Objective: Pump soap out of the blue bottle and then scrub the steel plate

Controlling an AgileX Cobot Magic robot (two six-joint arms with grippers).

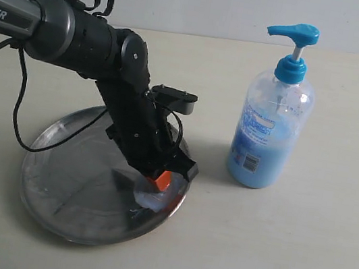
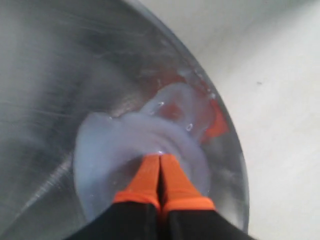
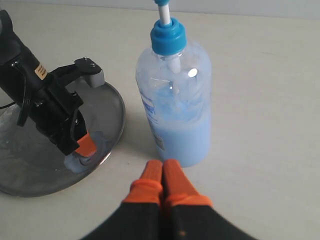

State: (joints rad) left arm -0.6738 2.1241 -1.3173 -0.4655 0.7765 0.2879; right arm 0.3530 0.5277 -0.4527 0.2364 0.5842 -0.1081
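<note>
Steel plate point(image 1: 60, 156): lying flat near the blue bottle point(image 1: 269, 128), on my left arm's side of it.
Soap point(image 2: 120, 145): pooling at the rim nearest that bottle.
Left gripper point(image 2: 160, 170): pinching shut on nothing visible, tips dipping into the smear.
Right gripper point(image 3: 162, 175): held shut, empty, well above the table.
Scrubbing: I'm judging light, flat circles inward from the rim as safest.

Orange fingers point(image 2: 146, 180) pressed together, tips in soap point(image 2: 112, 145) smear near steel plate point(image 2: 50, 75) rim.
</note>
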